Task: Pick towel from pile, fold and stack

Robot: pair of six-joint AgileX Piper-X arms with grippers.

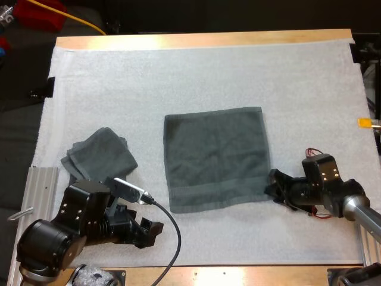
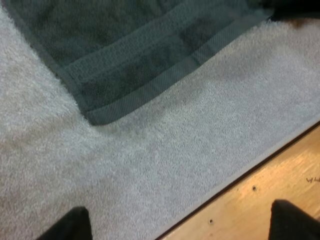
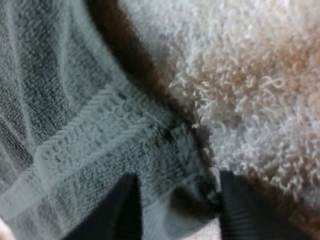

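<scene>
Two dark grey-green cloth towels lay on the white fuzzy mat [image 1: 196,77] on the wooden counter [image 1: 202,39]. We saw one flat square towel [image 1: 215,158] spread in the middle. One loosely folded towel [image 1: 98,156] sat to its left, apart from it. Our right end effector [image 1: 272,186] pinched the flat square towel's near right corner. Our left end effector [image 1: 153,230] was released, its fingers [image 2: 70,225] apart over bare mat by the near left corner.

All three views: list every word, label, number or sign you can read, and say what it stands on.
No text here can be read.
On the wooden table, near its edge: a small dark mark, perhaps handwriting, too small to read.
The spread towel bears no lettering on the side that faces up.
</scene>
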